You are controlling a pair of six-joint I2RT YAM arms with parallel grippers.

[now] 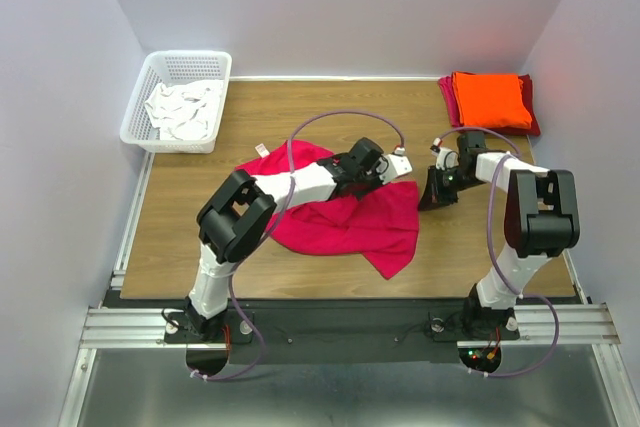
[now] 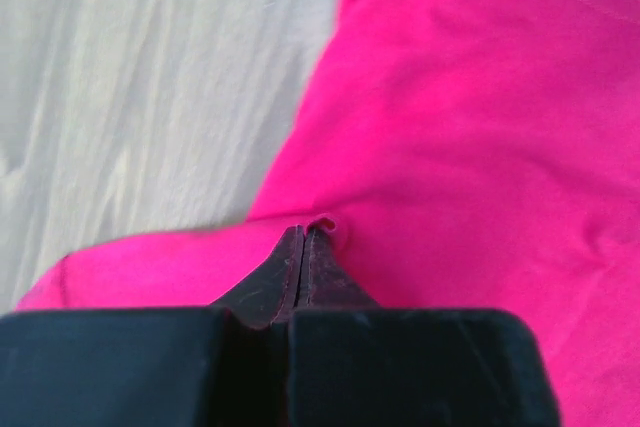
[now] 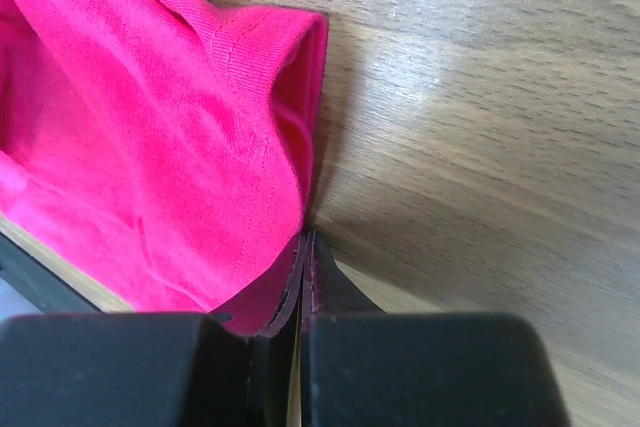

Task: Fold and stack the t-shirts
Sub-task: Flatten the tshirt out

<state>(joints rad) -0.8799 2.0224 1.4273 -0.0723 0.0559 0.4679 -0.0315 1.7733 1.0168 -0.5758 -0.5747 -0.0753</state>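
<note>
Now both pinches on: left gripper (image 2: 308, 239) clamped on small pucker of magenta t-shirt (image 1: 340, 222), right gripper (image 3: 306, 245) clamped on its hem. Shirt crumpled on desk (image 1: 190, 227), near-left of folded orange t-shirt (image 1: 490, 99). Lift evenly, keep cloth taut.

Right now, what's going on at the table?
Both arms are on the pink t-shirt, which lies crumpled and unfolded mid-table. The left gripper is shut on a small pinch of its cloth. The right gripper is shut on its edge, low over the wooden table. In the far right corner, an orange t-shirt sits folded on a darker red t-shirt. A white basket of white cloths stands at the far left.
</note>
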